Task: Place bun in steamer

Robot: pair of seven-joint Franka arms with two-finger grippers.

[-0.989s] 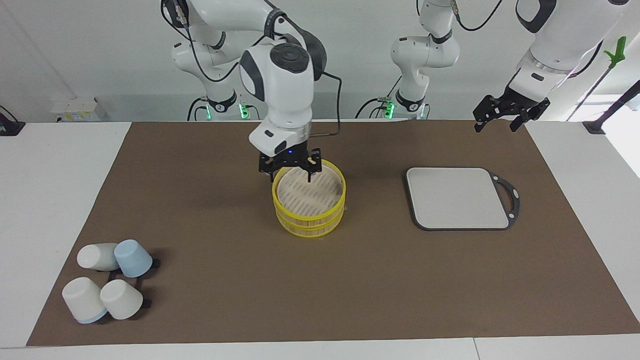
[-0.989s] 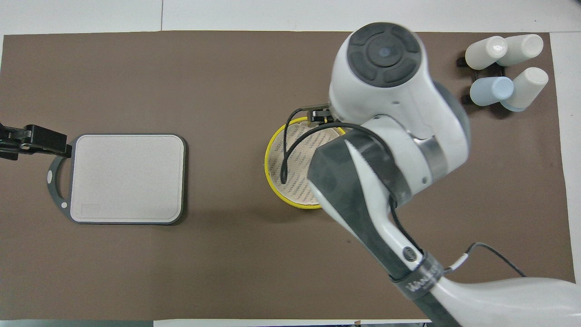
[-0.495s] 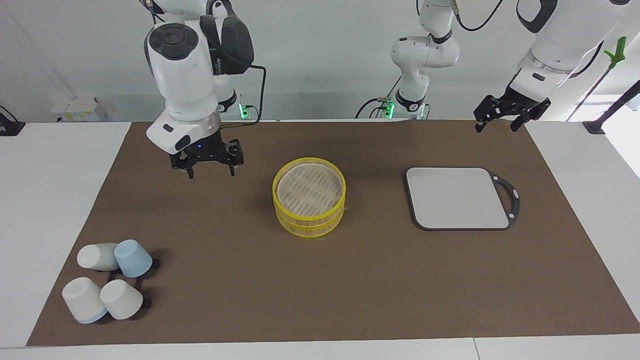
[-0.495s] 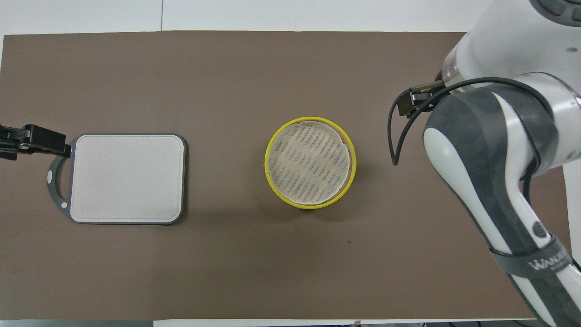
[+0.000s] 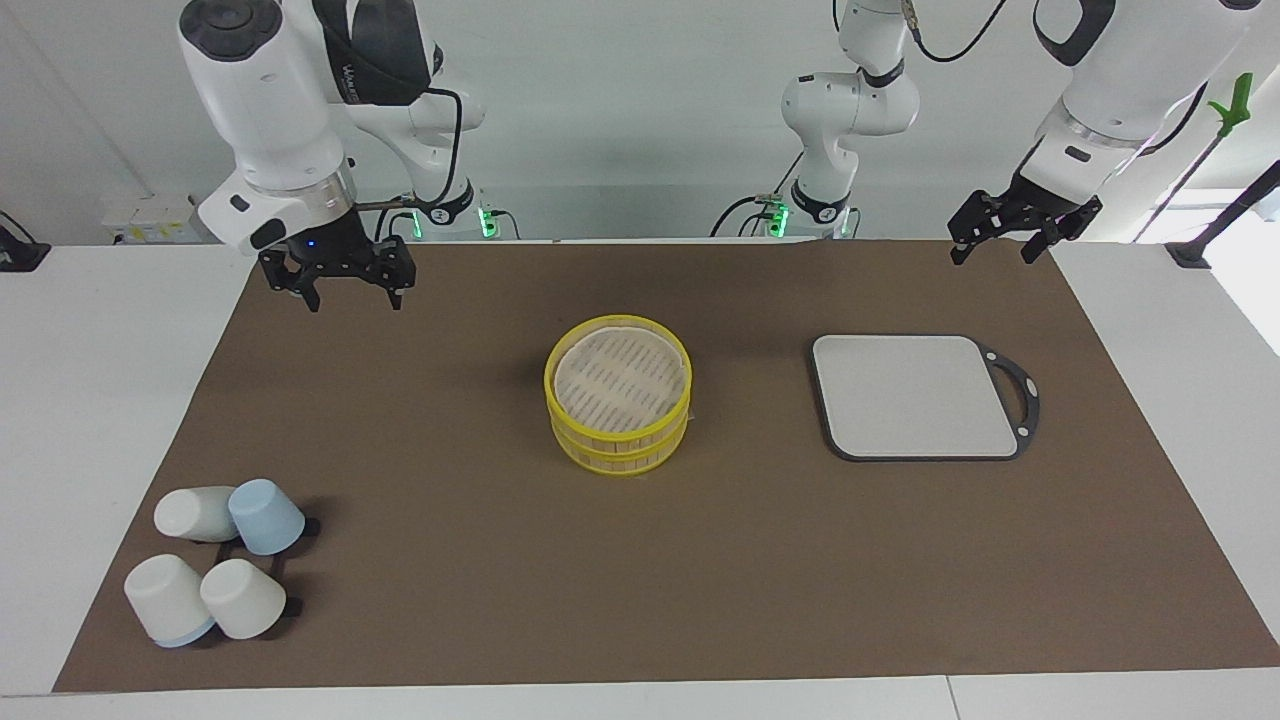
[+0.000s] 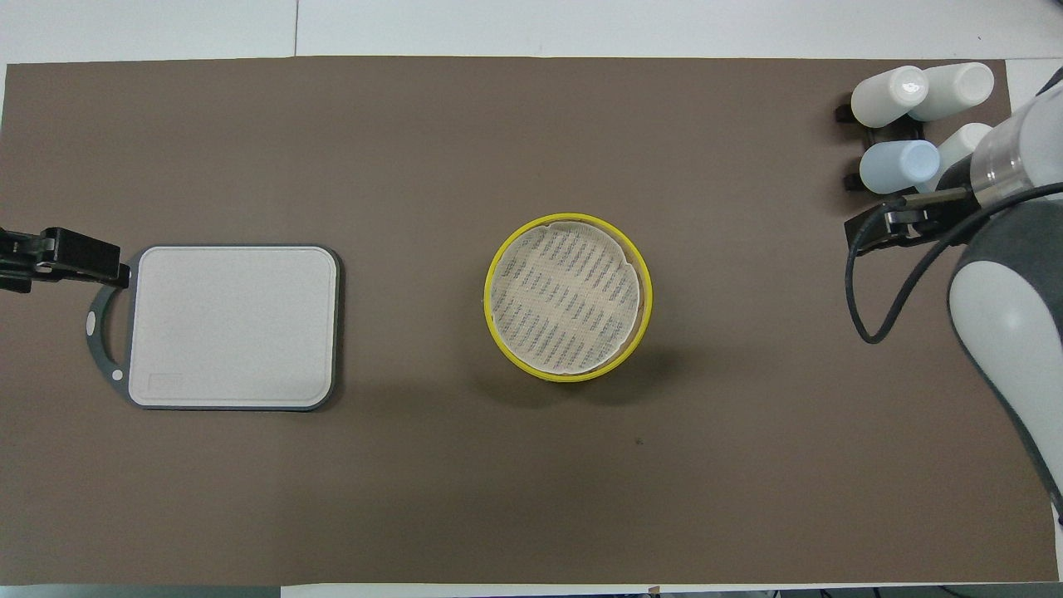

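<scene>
Two arms: both are up off the table now, and neither carries anything.
Right gripper (image 5: pixel 345 290): a second ago it hung right over the steamer's rim; it has since swung away and risen, and now hovers over the mat's corner at the right arm's end, fingers spread and empty.
Left gripper (image 5: pixel 1010 240): waiting over the mat's edge at the left arm's end, unchanged through the last second, fingers apart with nothing between them.
Steamer (image 5: pixel 618 392): stands at the middle of the mat, lid on, its pale slatted top ringed in yellow; it has not shifted as the arm pulled back.
Bun: I cannot see it anywhere, not on the mat, the board or in either gripper; if it is in the steamer, the lid hides it.
Grey board (image 5: pixel 915 396): lies bare toward the left arm's end, beside the steamer but well apart from it.
Cups (image 5: pixel 215 560): four, white and blue, clustered on a small black rack at the right arm's end, untouched.
Meaning: to my eye the right arm's retreat reads as a finished visit to the steamer, so the placing looks done, though the closed lid keeps me from confirming it.
</scene>
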